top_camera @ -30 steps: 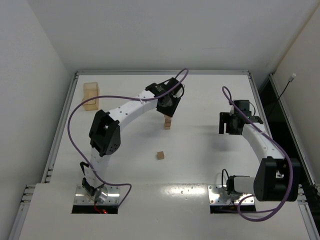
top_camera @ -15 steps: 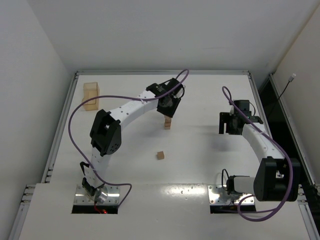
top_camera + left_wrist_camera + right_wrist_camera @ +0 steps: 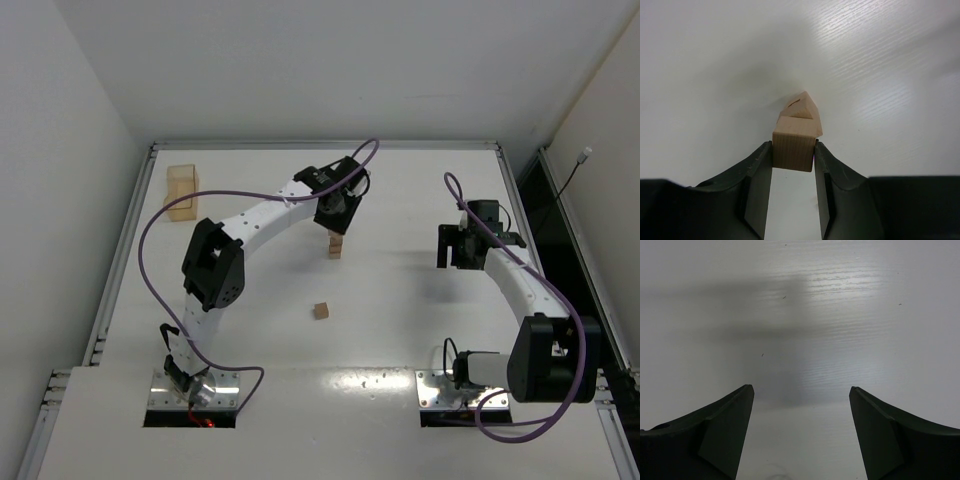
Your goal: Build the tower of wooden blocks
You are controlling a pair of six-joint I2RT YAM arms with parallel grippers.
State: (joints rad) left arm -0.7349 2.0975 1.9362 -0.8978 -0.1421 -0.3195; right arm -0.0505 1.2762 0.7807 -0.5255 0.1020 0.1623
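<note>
Tower (image 3: 335, 247) stands on the table (image 3: 400, 190), a bit left of centre and toward the far side, one cube wide. From the top view only its lower part shows; the top is hidden under the left gripper (image 3: 337, 218).

Left wrist view: left gripper (image 3: 793, 154) is clamped on a block (image 3: 793, 148), one jaw flat against each side face. The block is upright, plain grain face toward the camera. It sits right over the tower (image 3: 803, 107). The cubes under it are turned at an angle to it, one corner pointing away, with a dark slot-like mark on one face. Can't tell if the held block touches the cube below or hangs just above it. Cube count in the tower is not readable from either view.

Loose block (image 3: 321, 311) lies alone on the table, nearer the arm bases than the tower and well apart from it, with nothing touching it.

Right gripper (image 3: 455, 247) is over the right half of the table, well apart from the tower and the loose block. Right wrist view: right gripper (image 3: 801, 397) has its jaws wide apart with nothing between them, only white table (image 3: 840, 315) and a soft shadow below.

Tan object (image 3: 182, 190) sits at the far-left corner, bigger than the blocks and well apart from both arms; what it is isn't clear. Purple cable (image 3: 150, 230) loops off the left arm.
</note>
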